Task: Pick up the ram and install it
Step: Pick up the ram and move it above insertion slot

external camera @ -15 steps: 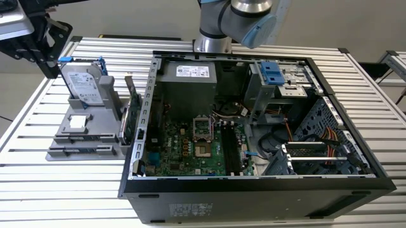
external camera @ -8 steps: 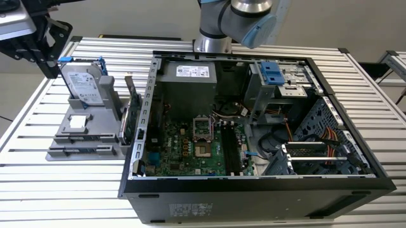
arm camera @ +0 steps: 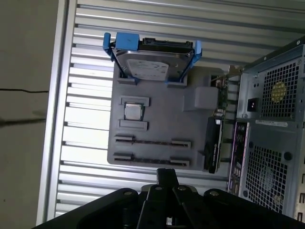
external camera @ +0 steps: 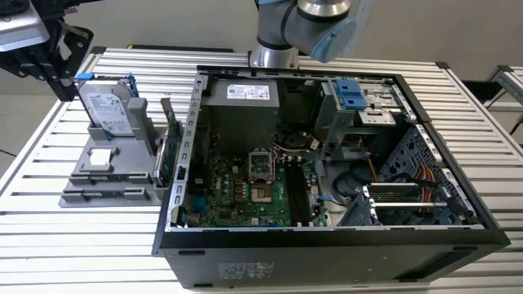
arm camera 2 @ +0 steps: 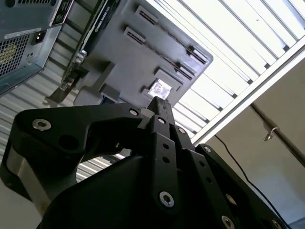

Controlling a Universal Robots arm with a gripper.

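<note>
My pincer [arm camera: 167, 172]: fingers together, empty, above the grey holder [arm camera: 157, 109] near the table [arm camera: 86, 124] edge. Ram [arm camera: 151, 142]: seemingly edge-on in a holder slot, which slot I cannot tell. Step, as I judge: approach. The pick calls for parted fingers, squared across that slim edge

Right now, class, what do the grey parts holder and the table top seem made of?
The grey parts holder looks like matte plastic: uniform dull grey, no shine. The table top is probably bare aluminium: pale, reflective ribbed slats.
</note>
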